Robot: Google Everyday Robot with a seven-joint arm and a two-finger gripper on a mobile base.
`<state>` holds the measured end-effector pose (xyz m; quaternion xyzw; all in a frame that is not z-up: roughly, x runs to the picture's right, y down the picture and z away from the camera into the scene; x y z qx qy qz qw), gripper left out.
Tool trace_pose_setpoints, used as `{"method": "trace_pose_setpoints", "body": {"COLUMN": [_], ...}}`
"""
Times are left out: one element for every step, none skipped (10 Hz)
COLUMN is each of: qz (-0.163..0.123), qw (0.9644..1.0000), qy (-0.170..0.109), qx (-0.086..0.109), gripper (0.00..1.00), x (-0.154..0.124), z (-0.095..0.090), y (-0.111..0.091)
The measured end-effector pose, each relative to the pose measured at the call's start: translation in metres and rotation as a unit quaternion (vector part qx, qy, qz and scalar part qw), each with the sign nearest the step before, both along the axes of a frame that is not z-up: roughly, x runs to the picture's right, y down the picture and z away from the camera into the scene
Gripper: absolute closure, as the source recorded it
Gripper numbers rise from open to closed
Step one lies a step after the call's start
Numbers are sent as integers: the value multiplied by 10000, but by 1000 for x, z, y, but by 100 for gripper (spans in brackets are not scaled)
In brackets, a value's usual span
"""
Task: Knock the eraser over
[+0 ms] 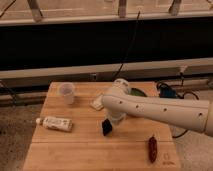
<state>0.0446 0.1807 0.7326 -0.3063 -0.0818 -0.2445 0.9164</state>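
The table (75,150) is light brown wood with thin lines running across it. The eraser (107,128) is black. The arm (160,111) is white with small dark dots in a row, and the gripper (114,120) at its end, well above the eraser, looks white and grey. The cup (66,92) is clear. The tube (56,123) is white with small dark marks. The chilli (152,148) is dark red. The flat block (96,103) is pale. The bowl (137,92) is green.

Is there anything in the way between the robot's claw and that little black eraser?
Nothing visible. The claw hangs well above the eraser, with the arm's white end hiding part of the pale block behind it.
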Motion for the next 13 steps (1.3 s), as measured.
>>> {"method": "trace_pose_setpoints", "body": {"qz": [-24, -66, -150, -197, -244, -319, -325, -290, -291, -307, -310, -305, -316], "qw": [10000, 9999, 9997, 9995, 9992, 9987, 9986, 9986, 9984, 9980, 9979, 9979, 9978], "qy": [-37, -87, -203, -259, -314, -386, -421, -436, -472, -537, -563, -561, -572], "qx": [-13, -22, -37, -45, -60, -65, -72, -76, -88, -98, -95, -80, -80], "gripper": [100, 100, 100, 100, 100, 100, 100, 100, 100, 100, 100, 100, 100], "x": [-4, -11, -27, -34, -39, -45, -48, -49, -54, -63, -68, -70, -73], "z": [0, 0, -1, -1, -1, -1, -1, -1, -1, -1, 0, 2, 5], "y": [1, 2, 3, 4, 6, 7, 7, 7, 6, 5, 3, -2, -6]}}
